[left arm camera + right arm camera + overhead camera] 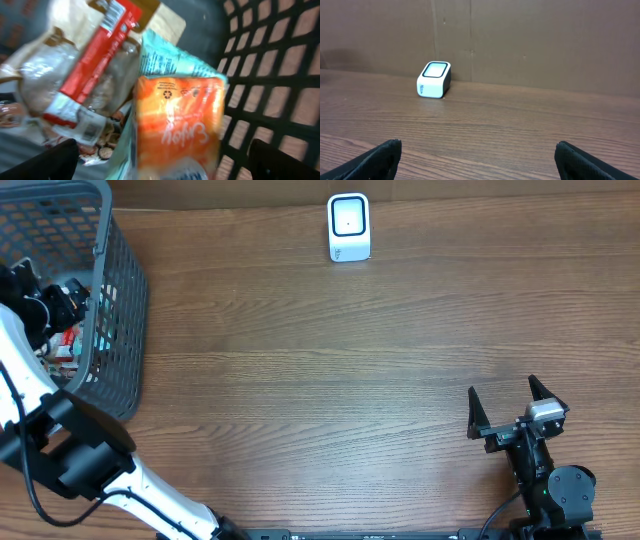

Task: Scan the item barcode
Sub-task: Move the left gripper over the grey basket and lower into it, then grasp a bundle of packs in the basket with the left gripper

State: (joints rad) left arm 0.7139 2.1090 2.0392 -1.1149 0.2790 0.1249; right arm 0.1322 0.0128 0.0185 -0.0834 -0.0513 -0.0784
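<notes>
Orange printed foil pouch [177,135]: inside grey plastic mesh basket [125,310], far left, facing my left gripper [162,162], fingers wide, holding nothing | my right gripper [503,392]: near right, fingers wide | white box scanner [349,227]: far centre

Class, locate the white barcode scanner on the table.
Overhead, the scanner stands alone at the far edge of the table, near centre, right of the mesh basket.
</notes>
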